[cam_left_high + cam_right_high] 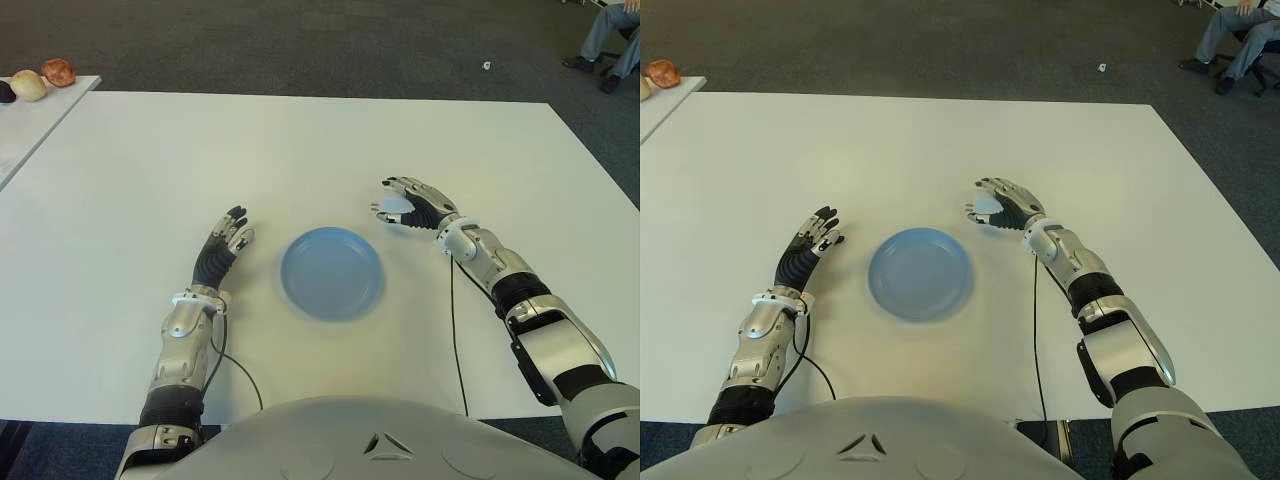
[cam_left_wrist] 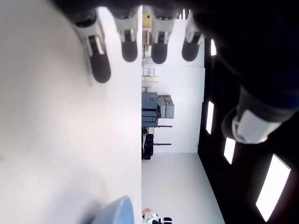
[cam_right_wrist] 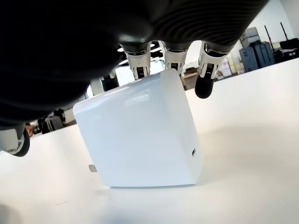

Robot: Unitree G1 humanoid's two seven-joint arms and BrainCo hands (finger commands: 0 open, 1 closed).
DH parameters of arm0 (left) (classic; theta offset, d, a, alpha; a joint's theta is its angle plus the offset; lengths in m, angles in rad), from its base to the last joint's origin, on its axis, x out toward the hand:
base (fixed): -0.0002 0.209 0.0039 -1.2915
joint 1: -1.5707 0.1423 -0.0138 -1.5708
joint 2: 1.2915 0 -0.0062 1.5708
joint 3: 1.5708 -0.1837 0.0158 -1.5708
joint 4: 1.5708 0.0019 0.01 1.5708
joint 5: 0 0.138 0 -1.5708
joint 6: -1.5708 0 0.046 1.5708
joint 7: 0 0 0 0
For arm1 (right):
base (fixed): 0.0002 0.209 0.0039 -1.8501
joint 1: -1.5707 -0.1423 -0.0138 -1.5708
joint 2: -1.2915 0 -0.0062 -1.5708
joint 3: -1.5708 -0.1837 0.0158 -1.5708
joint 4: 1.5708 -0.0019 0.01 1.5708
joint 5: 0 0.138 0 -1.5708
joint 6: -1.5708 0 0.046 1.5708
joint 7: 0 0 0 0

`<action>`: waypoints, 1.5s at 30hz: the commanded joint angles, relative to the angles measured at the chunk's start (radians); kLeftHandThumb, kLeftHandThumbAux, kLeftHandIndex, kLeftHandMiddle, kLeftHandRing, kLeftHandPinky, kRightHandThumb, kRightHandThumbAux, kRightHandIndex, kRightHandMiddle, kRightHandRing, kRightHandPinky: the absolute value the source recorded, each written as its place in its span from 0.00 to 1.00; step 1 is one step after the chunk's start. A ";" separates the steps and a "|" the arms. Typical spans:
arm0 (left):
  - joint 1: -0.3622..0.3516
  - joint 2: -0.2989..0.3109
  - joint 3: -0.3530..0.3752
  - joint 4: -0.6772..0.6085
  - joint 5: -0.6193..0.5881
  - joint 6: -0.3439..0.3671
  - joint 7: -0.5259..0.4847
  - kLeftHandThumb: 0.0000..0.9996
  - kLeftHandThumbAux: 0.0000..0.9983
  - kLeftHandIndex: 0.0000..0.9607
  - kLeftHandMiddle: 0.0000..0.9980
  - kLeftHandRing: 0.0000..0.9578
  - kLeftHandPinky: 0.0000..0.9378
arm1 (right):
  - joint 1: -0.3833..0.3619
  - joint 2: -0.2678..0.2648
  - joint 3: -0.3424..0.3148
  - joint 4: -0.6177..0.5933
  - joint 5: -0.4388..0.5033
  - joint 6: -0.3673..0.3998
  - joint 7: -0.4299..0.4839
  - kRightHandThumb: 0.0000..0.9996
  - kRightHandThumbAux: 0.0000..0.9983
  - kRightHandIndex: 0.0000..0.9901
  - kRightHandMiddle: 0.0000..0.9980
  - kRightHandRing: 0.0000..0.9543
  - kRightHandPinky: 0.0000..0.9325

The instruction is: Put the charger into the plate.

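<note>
White boxy plastic charger (image 3: 140, 135) sits on white table (image 1: 300, 140) under right hand (image 1: 410, 203), fingers curled over it, round blue plate (image 1: 332, 272) beside; left hand (image 1: 222, 245) open, empty.

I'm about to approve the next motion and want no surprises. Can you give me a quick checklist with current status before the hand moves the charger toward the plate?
1. Small white cube-shaped charger under the right hand: ok, the fingers arch over it.
2. Firm grasp on the charger: cannot tell; it seems to sit on the white table, with fingertips at its top edge.
3. Round blue plate free of objects: ok.
4. Path from the charger to the plate: ok, nothing lies between them.
5. Left hand clear of the plate: ok, it shows on the plate's left, fingers open, holding nothing.
</note>
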 commanded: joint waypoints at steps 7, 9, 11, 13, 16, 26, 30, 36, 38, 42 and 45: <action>0.026 0.006 0.003 0.037 -0.006 0.031 -0.013 0.00 0.54 0.07 0.09 0.05 0.04 | 0.002 0.002 -0.007 -0.020 0.024 0.059 0.077 0.62 0.31 0.00 0.00 0.02 0.16; 0.029 0.009 0.003 0.031 -0.009 0.032 -0.016 0.00 0.54 0.07 0.09 0.05 0.04 | 0.003 0.004 -0.009 -0.020 0.030 0.066 0.089 0.67 0.31 0.01 0.02 0.07 0.19; 0.032 0.012 0.004 0.026 -0.013 0.032 -0.021 0.00 0.54 0.08 0.09 0.05 0.04 | 0.002 0.006 -0.008 -0.014 0.030 0.068 0.090 0.70 0.32 0.02 0.04 0.10 0.21; 0.033 0.014 0.004 0.022 -0.016 0.031 -0.026 0.00 0.54 0.08 0.09 0.05 0.04 | 0.000 0.008 -0.006 -0.005 0.028 0.067 0.085 0.75 0.33 0.03 0.08 0.14 0.23; 0.038 0.016 0.005 0.014 -0.020 0.032 -0.030 0.00 0.54 0.08 0.09 0.05 0.05 | 0.001 0.009 -0.006 -0.003 0.026 0.066 0.082 0.80 0.34 0.05 0.12 0.19 0.26; 0.046 0.022 0.006 -0.019 -0.034 0.039 -0.043 0.00 0.53 0.12 0.11 0.07 0.05 | -0.013 0.009 0.030 0.060 -0.028 0.033 -0.041 0.93 0.37 0.21 0.29 0.44 0.51; 0.050 0.024 0.006 -0.036 -0.038 0.048 -0.044 0.00 0.52 0.13 0.12 0.07 0.04 | -0.018 0.008 0.054 0.072 -0.066 0.061 -0.096 0.97 0.46 0.33 0.41 0.59 0.64; 0.055 0.024 0.007 -0.056 -0.041 0.061 -0.043 0.00 0.51 0.15 0.14 0.08 0.05 | -0.014 0.003 0.095 0.050 -0.137 0.149 -0.160 0.97 0.59 0.44 0.49 0.75 0.82; 0.056 0.024 0.008 -0.063 -0.042 0.064 -0.042 0.00 0.52 0.15 0.14 0.08 0.05 | -0.015 0.001 0.109 0.043 -0.160 0.175 -0.178 0.97 0.60 0.47 0.50 0.78 0.84; 0.064 0.024 0.010 -0.084 -0.045 0.070 -0.043 0.00 0.51 0.15 0.14 0.08 0.05 | 0.006 0.006 0.121 0.002 -0.181 0.243 -0.175 0.98 0.61 0.63 0.50 0.83 0.87; 0.067 0.023 0.010 -0.094 -0.044 0.070 -0.042 0.00 0.51 0.15 0.14 0.08 0.04 | 0.026 0.009 0.118 -0.035 -0.176 0.279 -0.163 0.98 0.61 0.71 0.50 0.85 0.90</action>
